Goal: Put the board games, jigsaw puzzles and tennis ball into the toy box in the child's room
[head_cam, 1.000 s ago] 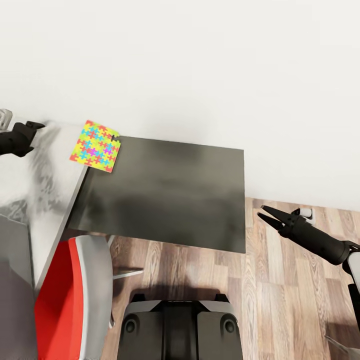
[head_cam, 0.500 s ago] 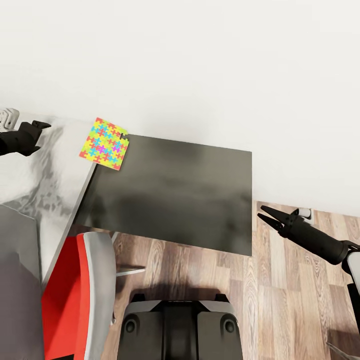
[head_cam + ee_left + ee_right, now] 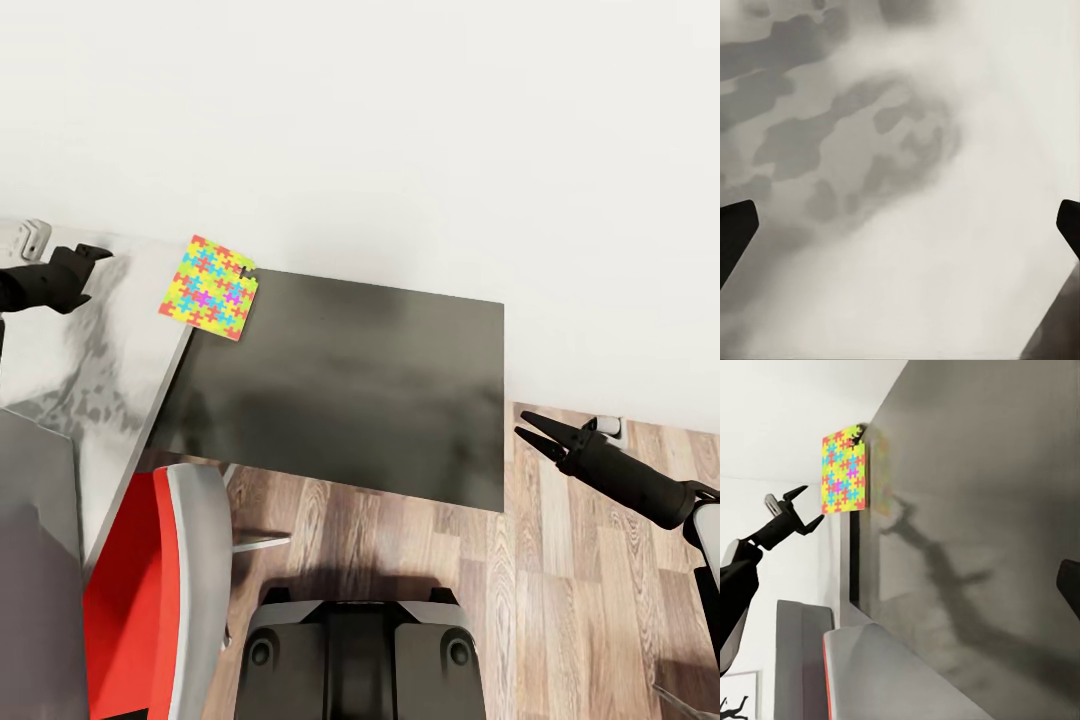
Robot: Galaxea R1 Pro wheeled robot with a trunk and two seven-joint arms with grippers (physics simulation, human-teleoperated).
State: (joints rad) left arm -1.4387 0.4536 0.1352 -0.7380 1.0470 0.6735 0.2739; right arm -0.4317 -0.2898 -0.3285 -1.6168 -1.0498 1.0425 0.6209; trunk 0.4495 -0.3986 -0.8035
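One jigsaw puzzle (image 3: pixel 210 288) lies flat on the far corner of the pale table (image 3: pixel 60 350), one edge overhanging the dark side cabinet; the right wrist view shows the jigsaw puzzle (image 3: pixel 842 472) too. My left gripper (image 3: pixel 97 255) hovers over the table top, a hand's width left of the puzzle, open with nothing in it. In the left wrist view its fingertips (image 3: pixel 735 225) frame bare mottled table top. My right gripper (image 3: pixel 521 423) is open and empty over the wood floor, just right of the cabinet. The toy box, board games, tennis ball and bed are out of view.
The low dark grey cabinet (image 3: pixel 340 375) stands against the white wall. A red chair (image 3: pixel 140 590) with a grey rim sits at the table's near side. A plain grey flat panel (image 3: pixel 30 560) rises at the near left. Wood floor (image 3: pixel 580 600) lies to the right.
The head view shifted, carrying the scene slightly right and down. My left gripper edged a little closer to the puzzle. The right arm has stayed put.
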